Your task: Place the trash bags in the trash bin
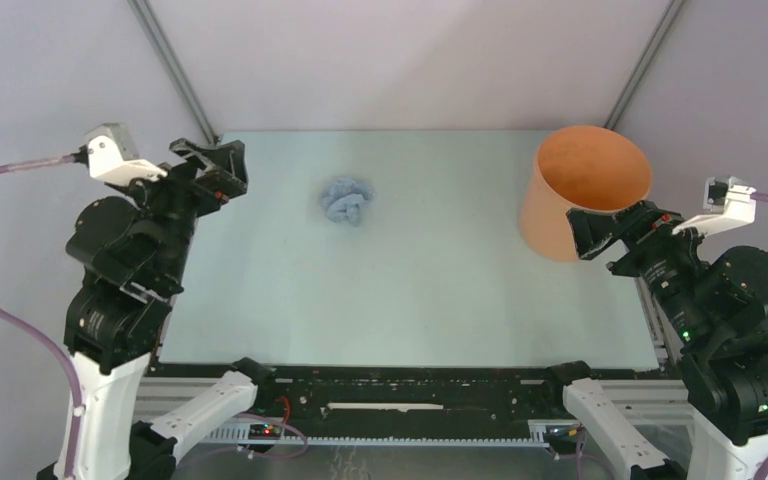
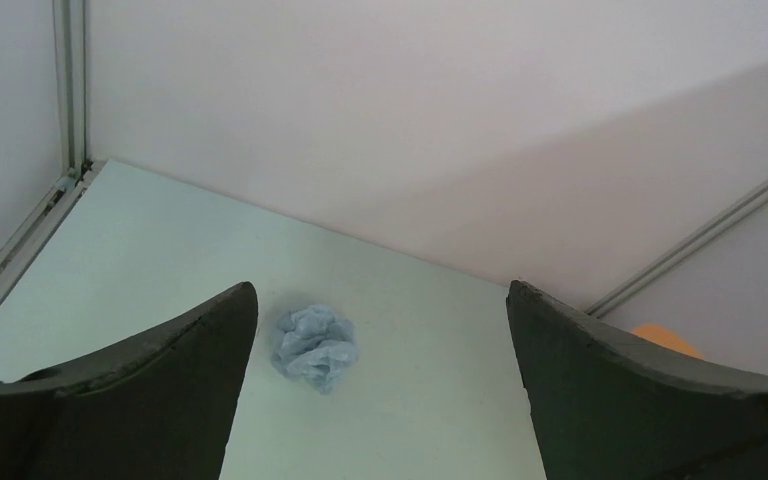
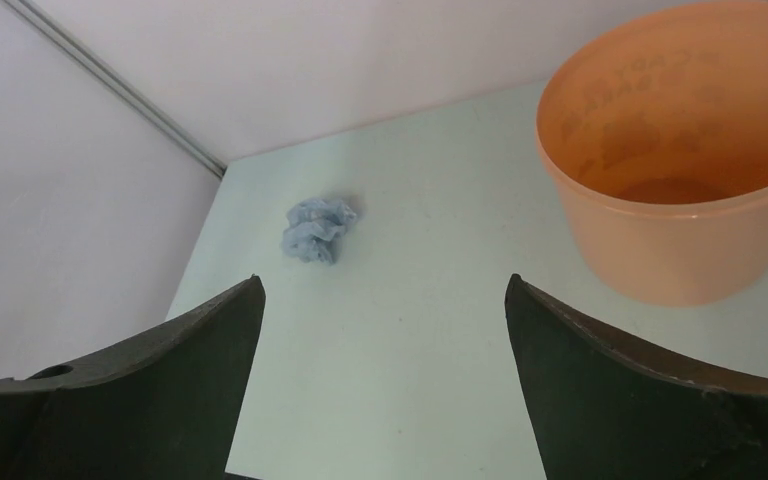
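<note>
A crumpled pale blue trash bag (image 1: 347, 200) lies in a small wad on the table, left of centre toward the back; it also shows as the trash bag (image 2: 314, 346) and the trash bag (image 3: 318, 229) in the wrist views. The orange trash bin (image 1: 585, 190) stands upright at the back right, and the trash bin (image 3: 682, 150) looks empty inside. My left gripper (image 1: 212, 166) hovers at the table's left edge, open and empty, well left of the bag. My right gripper (image 1: 602, 233) hangs open and empty just in front of the bin.
The pale green table (image 1: 410, 290) is walled by white panels with grey frame bars (image 1: 175, 65). A sliver of the trash bin (image 2: 665, 338) peeks past the left gripper's right finger.
</note>
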`<action>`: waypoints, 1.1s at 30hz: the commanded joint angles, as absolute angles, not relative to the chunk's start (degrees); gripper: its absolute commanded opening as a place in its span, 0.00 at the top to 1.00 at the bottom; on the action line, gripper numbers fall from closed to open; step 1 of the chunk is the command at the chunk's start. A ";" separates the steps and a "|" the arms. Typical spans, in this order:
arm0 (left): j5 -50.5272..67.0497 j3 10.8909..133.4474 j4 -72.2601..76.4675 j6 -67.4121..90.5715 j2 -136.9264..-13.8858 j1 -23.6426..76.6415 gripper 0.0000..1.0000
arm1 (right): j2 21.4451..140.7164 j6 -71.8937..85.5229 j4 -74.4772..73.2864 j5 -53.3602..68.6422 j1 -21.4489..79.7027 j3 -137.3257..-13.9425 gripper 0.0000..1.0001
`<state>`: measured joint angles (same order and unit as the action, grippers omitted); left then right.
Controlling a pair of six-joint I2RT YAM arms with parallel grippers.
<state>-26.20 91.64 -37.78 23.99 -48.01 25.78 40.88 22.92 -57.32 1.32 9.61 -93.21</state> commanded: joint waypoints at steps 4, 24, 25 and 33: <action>-24.42 92.45 -40.43 27.83 -52.84 24.22 0.00 | 41.49 23.40 -58.21 1.61 8.42 -92.32 0.01; 1.74 72.38 -27.86 45.89 -72.50 10.46 0.00 | 42.55 25.54 -58.03 12.45 8.17 -91.35 0.00; 2.23 73.34 -27.82 45.11 -75.00 10.46 0.00 | 45.11 24.32 -60.18 14.66 8.17 -92.76 0.00; 0.27 82.79 -29.52 34.56 -92.64 12.20 0.01 | 61.98 24.77 -56.06 11.25 23.83 -94.55 0.00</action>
<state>0.27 75.42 -29.71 41.39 -87.26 10.98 54.87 25.56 -59.33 12.64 15.09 -95.11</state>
